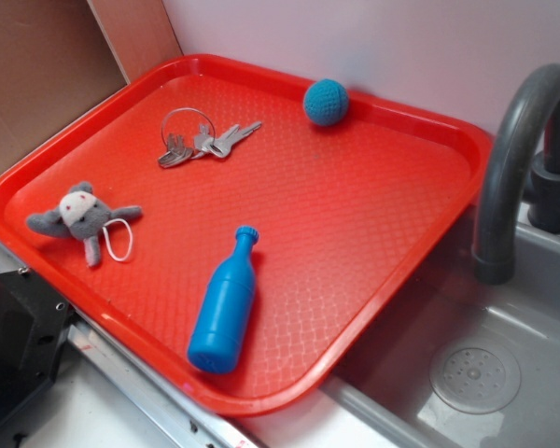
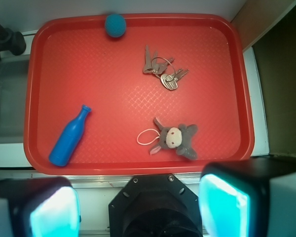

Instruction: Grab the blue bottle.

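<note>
— On the red tray (image 1: 429,140), near its front edge by the sink (image 1: 504,355), we have the blue bottle (image 1: 222,306) lying on its side, cap pointing toward the middle of the tray. Where is our claw (image 2: 138,205)?

— High above the tray's near rim, well apart from everything. From the wrist view we see its two pads (image 2: 222,205) spread wide with nothing between them.

— How do we expect the bottle to handle?

— It looks like smooth, hard plastic, so we judge it light and stiff but slippery, and being round it may roll if we nudge it from one side.

— Then where do we take hold?

— Across the thick body, about midway, with the pads closing square on its long sides. The narrow neck gives less to pinch and would likely let the heavy end swing.

— Anything in the way?

— No. The plush toy (image 1: 82,217), the keys (image 1: 201,140) and the teal ball (image 1: 326,101) all lie well apart from it. We only need to turn the claw to match the bottle's slant.
</note>
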Controlling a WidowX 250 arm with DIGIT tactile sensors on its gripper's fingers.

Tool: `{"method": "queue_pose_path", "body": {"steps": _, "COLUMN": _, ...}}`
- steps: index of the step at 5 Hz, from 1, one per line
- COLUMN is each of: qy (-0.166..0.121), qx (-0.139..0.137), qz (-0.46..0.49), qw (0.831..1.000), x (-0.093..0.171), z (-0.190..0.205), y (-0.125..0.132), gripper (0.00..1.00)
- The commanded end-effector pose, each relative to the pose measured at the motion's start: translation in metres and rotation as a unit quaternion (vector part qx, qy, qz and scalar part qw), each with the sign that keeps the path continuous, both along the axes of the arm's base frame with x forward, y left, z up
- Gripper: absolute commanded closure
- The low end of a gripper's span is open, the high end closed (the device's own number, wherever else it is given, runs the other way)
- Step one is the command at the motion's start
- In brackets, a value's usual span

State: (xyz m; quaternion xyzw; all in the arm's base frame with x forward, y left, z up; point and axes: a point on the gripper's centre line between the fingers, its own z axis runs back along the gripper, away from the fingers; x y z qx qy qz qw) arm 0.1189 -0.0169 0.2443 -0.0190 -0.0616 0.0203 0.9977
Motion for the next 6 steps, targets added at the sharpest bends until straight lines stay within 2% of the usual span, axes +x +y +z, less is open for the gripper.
{"method": "queue_pose_path", "body": {"steps": 1, "qy": 0.0, "qx": 0.0, "qz": 0.0, "qw": 1.0, "x": 0.0, "z": 0.0, "y": 0.0, "gripper": 0.0}}
{"method": "queue_pose_path", "body": {"steps": 2, "qy": -0.042, "qx": -0.013, "qz": 0.079, "qw": 0.996, "x": 0.008, "z": -0.013, "y": -0.022, "gripper": 0.0}}
{"method": "queue_pose_path", "body": {"steps": 3, "qy": -0.074, "qx": -0.063, "qz": 0.101, "qw": 0.99, "x": 0.02, "z": -0.03, "y": -0.052, "gripper": 0.0}}
{"method": "queue_pose_path", "body": {"steps": 5, "qy": -0.023, "qx": -0.08, "qz": 0.183, "qw": 0.98, "x": 0.037, "z": -0.074, "y": -0.095, "gripper": 0.0}}
{"method": "queue_pose_path", "body": {"steps": 6, "qy": -0.003, "qx": -0.104, "qz": 0.183, "qw": 0.978, "x": 0.041, "z": -0.106, "y": -0.113, "gripper": 0.0}}
